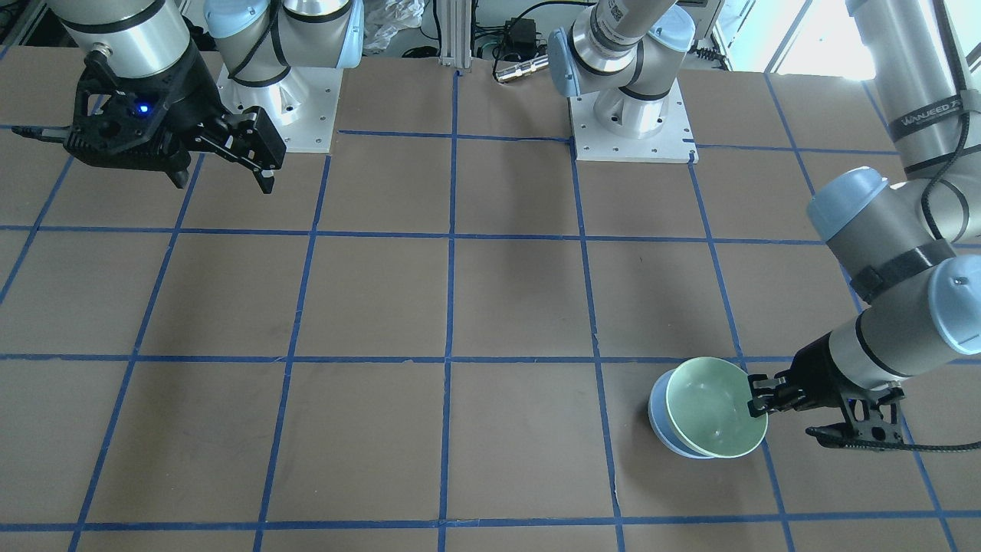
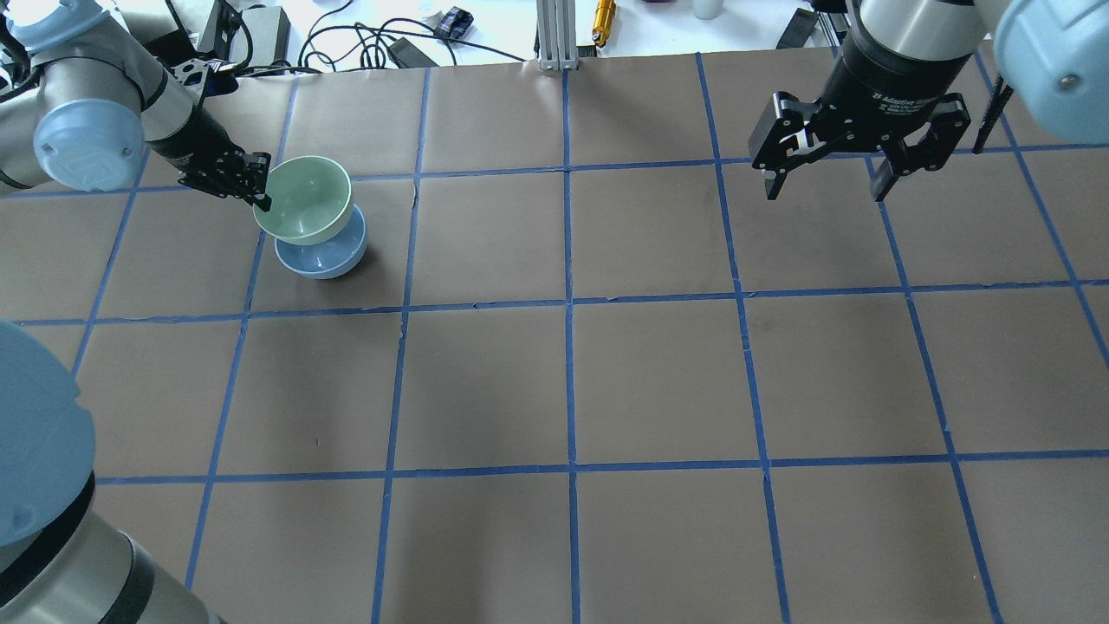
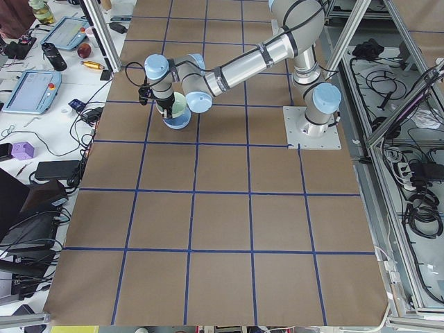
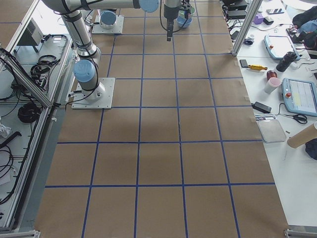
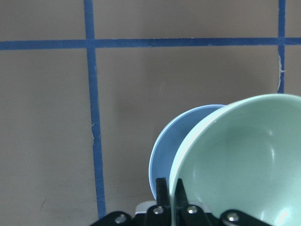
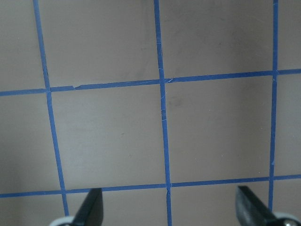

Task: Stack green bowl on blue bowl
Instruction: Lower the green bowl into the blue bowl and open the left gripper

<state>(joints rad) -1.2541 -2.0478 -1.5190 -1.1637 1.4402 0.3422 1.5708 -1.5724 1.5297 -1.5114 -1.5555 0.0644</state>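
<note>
There are two bowls and two claws. The green bowl (image 2: 305, 198) sits over the blue bowl (image 2: 325, 258) on the robot's left side of the table (image 2: 572, 381), in a taped square toward the far edge in the overhead view. The green one is off-centre, shifted toward the left gripper (image 2: 260, 195), so a crescent of the blue bowl (image 1: 661, 420) shows past the green bowl (image 1: 713, 406) in the front view. Both bowls are round and have no long side. The green bowl's mouth faces up and looks a little tipped, its inside plain to see from the left wrist, where the green bowl (image 5: 244, 160) covers much of the blue bowl (image 5: 173, 143). Whether it already rests in the blue bowl or hangs just above it, I cannot tell. The left gripper (image 5: 173, 200) is pinched narrow on the green bowl's rim, one finger inside the wall and one outside, reaching down from above. The right gripper (image 2: 825, 192) hangs above the far right part of the table, well apart from the bowls. Its jaws are spread wide and hold nothing. From the right wrist, the right gripper (image 6: 171, 209) shows only brown table and blue tape lines between its fingers.
</note>
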